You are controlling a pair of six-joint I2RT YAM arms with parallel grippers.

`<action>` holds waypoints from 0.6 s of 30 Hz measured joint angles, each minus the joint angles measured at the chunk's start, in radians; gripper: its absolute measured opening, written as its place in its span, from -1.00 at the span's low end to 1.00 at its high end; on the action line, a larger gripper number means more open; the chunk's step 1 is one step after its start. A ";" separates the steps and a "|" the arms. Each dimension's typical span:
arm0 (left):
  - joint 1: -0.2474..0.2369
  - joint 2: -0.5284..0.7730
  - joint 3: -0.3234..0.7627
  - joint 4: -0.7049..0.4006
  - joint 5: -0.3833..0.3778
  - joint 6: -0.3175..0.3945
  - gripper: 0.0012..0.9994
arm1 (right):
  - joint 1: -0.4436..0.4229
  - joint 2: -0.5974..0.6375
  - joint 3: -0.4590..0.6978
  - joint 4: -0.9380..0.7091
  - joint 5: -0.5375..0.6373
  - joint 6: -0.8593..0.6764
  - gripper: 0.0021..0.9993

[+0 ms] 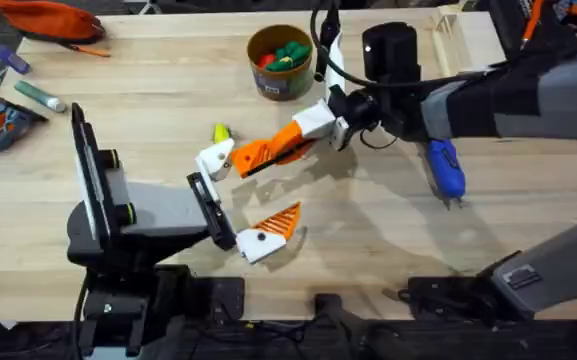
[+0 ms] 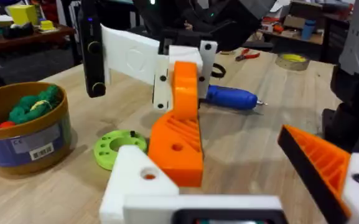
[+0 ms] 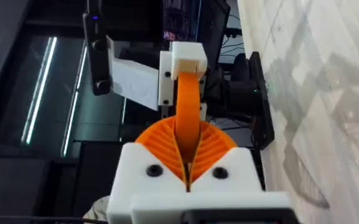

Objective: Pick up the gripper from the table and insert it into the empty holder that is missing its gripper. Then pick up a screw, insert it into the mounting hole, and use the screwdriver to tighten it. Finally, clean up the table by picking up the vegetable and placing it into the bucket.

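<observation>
The orange ribbed gripper (image 1: pixel 268 150) (image 2: pixel 179 134) (image 3: pixel 188 115) hangs above the table, with my right gripper (image 1: pixel 320 122) (image 3: pixel 188 163) shut on its far end. Its other end rests against the white holder (image 1: pixel 213 160) (image 2: pixel 140 180), which is one jaw of my left gripper (image 1: pixel 248 192) (image 2: pixel 241 168). That gripper stands open; its other jaw carries an orange pad (image 2: pixel 319 158). The blue screwdriver (image 1: pixel 446 168) (image 2: pixel 230 97) lies on the table to the right. A yellow-and-green vegetable (image 1: pixel 221 132) lies just behind the holder. The ochre bucket (image 1: pixel 280 62) (image 2: pixel 20 127) stands at the back.
A green ring-shaped disc (image 2: pixel 117 146) lies on the table between the bucket and the holder. An orange pouch (image 1: pixel 53 20) and small tools (image 1: pixel 38 95) sit at the far left. A wooden rack (image 1: pixel 450 35) stands at the back right.
</observation>
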 joint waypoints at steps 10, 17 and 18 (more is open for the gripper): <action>0.000 0.000 0.000 0.000 -0.001 -0.005 0.97 | 0.000 0.011 0.000 0.002 0.002 -0.024 -0.99; 0.000 0.000 0.000 0.000 -0.002 -0.007 0.97 | 0.000 0.011 0.000 0.005 0.002 -0.038 -0.99; 0.000 0.000 0.000 0.000 -0.002 -0.007 0.97 | 0.000 0.011 0.001 0.005 0.002 -0.038 -0.99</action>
